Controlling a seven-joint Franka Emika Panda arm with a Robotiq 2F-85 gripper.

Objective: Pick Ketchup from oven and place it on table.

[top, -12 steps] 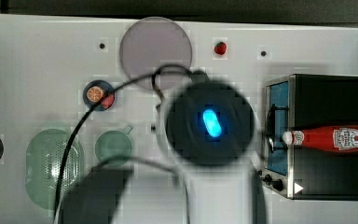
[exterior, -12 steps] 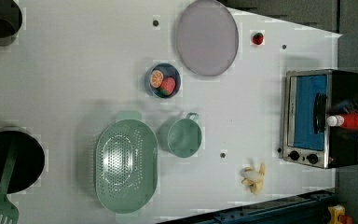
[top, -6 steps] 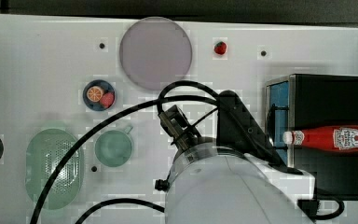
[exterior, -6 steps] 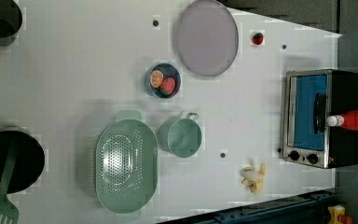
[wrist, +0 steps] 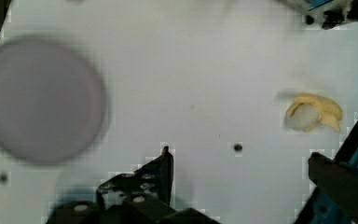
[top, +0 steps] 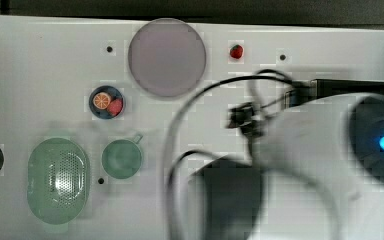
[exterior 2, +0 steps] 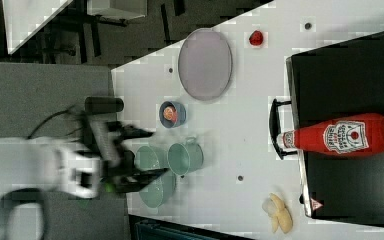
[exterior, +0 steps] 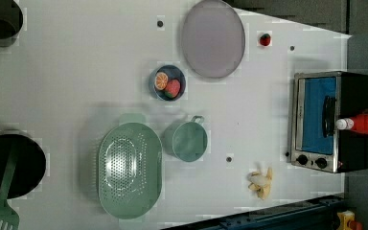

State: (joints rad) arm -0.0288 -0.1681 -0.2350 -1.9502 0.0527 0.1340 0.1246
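The ketchup (exterior 2: 340, 136) is a red bottle with a white cap. It lies on its side on the oven's (exterior 2: 345, 75) black top, with its cap out over the door handle. The left view shows the ketchup (exterior: 362, 123) on the oven (exterior: 316, 120) too. My gripper (exterior 2: 152, 152) hovers at the right view's left, far from the oven, open and empty. In the wrist view my gripper (wrist: 238, 156) is spread wide over the white table (wrist: 191, 70). My blurred arm (top: 320, 145) covers the top view's right side.
On the table (exterior: 76, 72) are a lilac plate (exterior: 213, 38), a strawberry (exterior: 265, 39), a blue bowl of fruit (exterior: 167, 84), a green cup (exterior: 189, 140), a green colander (exterior: 129, 170) and a peeled banana (exterior: 261, 182). Dark pots (exterior: 9, 165) stand at the left view's left edge.
In the top view my arm has swung from the middle toward the right and now hides the oven and ketchup. In the left view the ketchup has not moved.
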